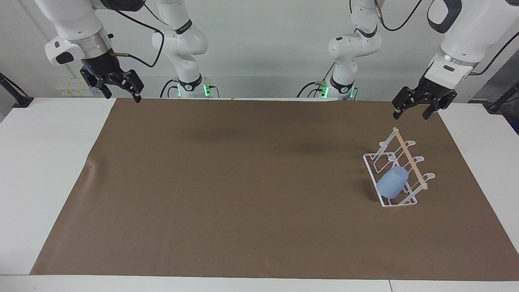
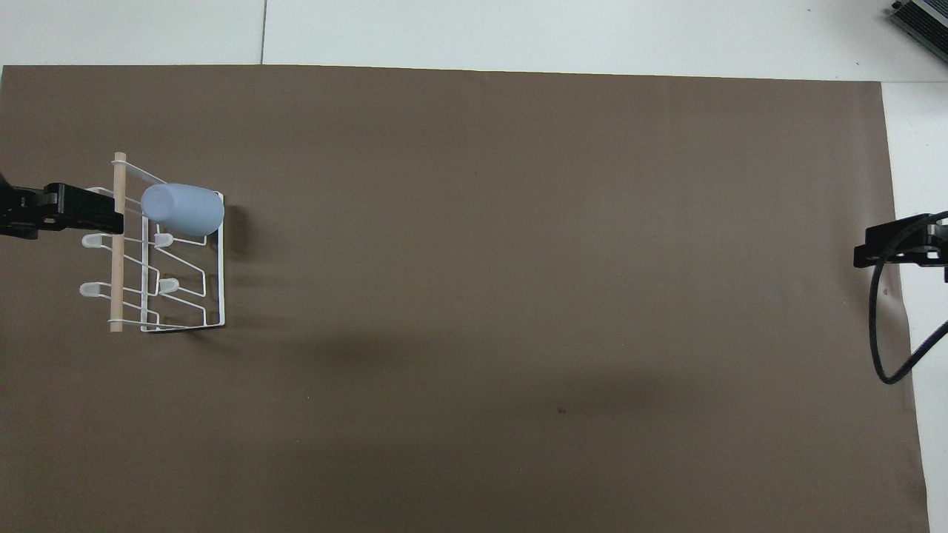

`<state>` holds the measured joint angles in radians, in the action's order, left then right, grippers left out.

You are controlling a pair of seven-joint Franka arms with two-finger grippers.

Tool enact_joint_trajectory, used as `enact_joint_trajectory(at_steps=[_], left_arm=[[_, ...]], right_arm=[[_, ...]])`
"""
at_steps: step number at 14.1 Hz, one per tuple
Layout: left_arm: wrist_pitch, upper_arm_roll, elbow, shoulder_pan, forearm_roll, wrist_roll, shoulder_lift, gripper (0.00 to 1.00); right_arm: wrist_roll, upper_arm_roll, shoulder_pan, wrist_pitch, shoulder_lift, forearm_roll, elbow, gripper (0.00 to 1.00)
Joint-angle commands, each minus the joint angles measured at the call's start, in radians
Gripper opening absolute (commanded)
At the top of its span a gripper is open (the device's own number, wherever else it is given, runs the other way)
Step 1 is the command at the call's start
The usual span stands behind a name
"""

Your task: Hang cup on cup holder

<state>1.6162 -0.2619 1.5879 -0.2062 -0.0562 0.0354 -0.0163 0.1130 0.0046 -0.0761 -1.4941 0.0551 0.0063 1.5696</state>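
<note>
Item, cup [image 1: 392,183]: you have it mouth-down on the cup holder [image 1: 412,163], below the empty, open left end effector [image 1: 409,112] (right end effector [image 1: 121,94], also open, waits well apart).

We see a robot lab, two white arms [image 1: 182,44] bolted at a table [image 1: 44,170], brown mat [image 1: 243,182], bare wall.

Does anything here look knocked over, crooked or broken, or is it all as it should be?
Nothing stands out. The blue cup hangs tilted on a prong of the white wire cup holder, which sits flat on the brown mat. The left gripper and right gripper hang above the mat's short ends, jaws open and empty.
</note>
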Motion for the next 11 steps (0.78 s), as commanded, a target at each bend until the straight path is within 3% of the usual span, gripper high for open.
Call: enact_joint_trajectory(at_steps=[1, 11], left_arm=[[-0.009, -0.003, 0.014, -0.009, 0.012, -0.031, -0.019, 1.00], [-0.003, -0.002, 0.023, -0.013, 0.044, -0.054, -0.024, 1.00]], right_arm=[[0.010, 0.005, -0.004, -0.003, 0.022, -0.005, 0.024, 1.00], [0.010, 0.005, -0.004, -0.003, 0.022, -0.005, 0.023, 1.00]])
